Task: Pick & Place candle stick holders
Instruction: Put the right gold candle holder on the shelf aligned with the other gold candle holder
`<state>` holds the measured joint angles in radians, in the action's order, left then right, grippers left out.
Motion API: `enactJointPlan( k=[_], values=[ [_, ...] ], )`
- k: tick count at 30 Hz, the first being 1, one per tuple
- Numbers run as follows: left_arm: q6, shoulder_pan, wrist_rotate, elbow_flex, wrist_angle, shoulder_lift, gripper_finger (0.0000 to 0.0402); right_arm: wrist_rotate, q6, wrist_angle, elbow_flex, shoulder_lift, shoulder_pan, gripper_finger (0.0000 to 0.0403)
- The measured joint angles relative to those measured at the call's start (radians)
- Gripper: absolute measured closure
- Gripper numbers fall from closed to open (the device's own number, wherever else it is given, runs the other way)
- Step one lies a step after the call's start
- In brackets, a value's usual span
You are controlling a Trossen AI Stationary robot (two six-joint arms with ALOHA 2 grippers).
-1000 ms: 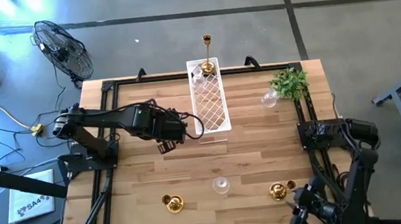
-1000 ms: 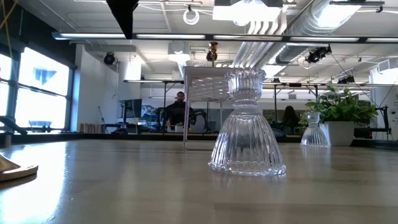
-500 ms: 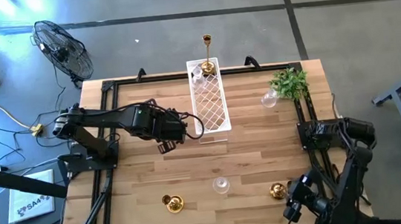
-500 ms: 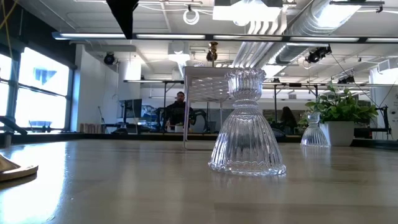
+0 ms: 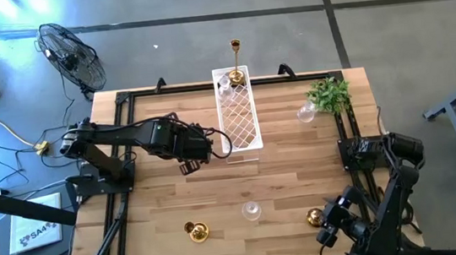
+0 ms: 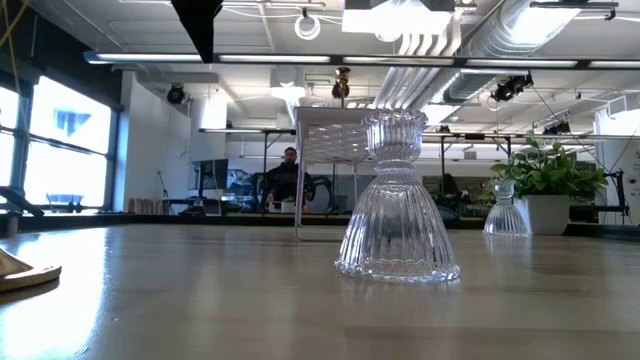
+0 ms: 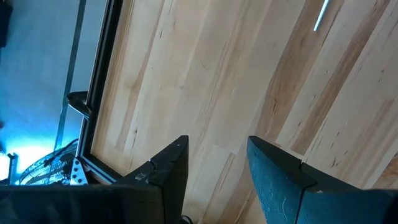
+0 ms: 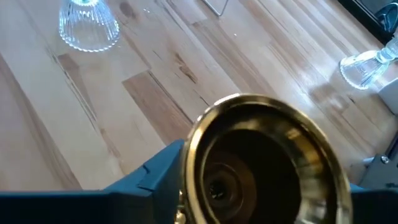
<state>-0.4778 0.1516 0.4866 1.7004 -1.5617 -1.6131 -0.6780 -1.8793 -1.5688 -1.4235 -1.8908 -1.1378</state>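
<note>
My right claw [image 5: 322, 226] reaches low, fingers astride a tall gold holder [image 8: 264, 163], left claw [image 7: 214, 168] parted over desk [image 5: 300, 167]; I count three gold, three glass.

The high view is evenly lit and sharp, with only faint shadows on the wooden surface [image 5: 242, 177]. In the low view, windows [image 6: 60, 150] at the left glow bright and throw a pale sheen across the surface, while the near edge is soft and the clear glass holder [image 6: 397, 200] is crisp with sparkling ridges. In the right wrist view, the tall gold holder [image 8: 267, 162] is blurred and glinting. The left wrist view has a blue cast at its edge.
</note>
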Motion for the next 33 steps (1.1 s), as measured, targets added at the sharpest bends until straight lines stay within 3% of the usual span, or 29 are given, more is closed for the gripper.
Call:
enactJointPlan(
  k=[9, 18, 25, 29, 33],
  values=[
    [0.000, 0.000, 0.000, 0.000, 0.000, 0.000, 0.0245, 0.032, 0.010, -0.003, 0.000, 0.000, 0.000, 0.0383],
    [-0.002, 0.000, 0.000, 0.000, 0.001, 0.000, 0.0245, 0.037, 0.042, -0.002, 0.000, 0.001, 0.030, 0.0388],
    [-0.002, 0.000, -0.001, 0.000, 0.025, 0.000, 0.0245, 0.014, 0.175, -0.001, 0.000, 0.007, 0.101, 0.0388],
    [-0.027, 0.000, -0.025, 0.000, 0.027, 0.000, 0.0245, -0.067, 0.267, -0.002, 0.000, 0.047, 0.151, 0.0388],
    [-0.035, 0.000, -0.070, 0.000, 0.024, 0.000, 0.0245, -0.278, 0.351, -0.001, 0.000, 0.124, 0.186, 0.0388]
  ],
)
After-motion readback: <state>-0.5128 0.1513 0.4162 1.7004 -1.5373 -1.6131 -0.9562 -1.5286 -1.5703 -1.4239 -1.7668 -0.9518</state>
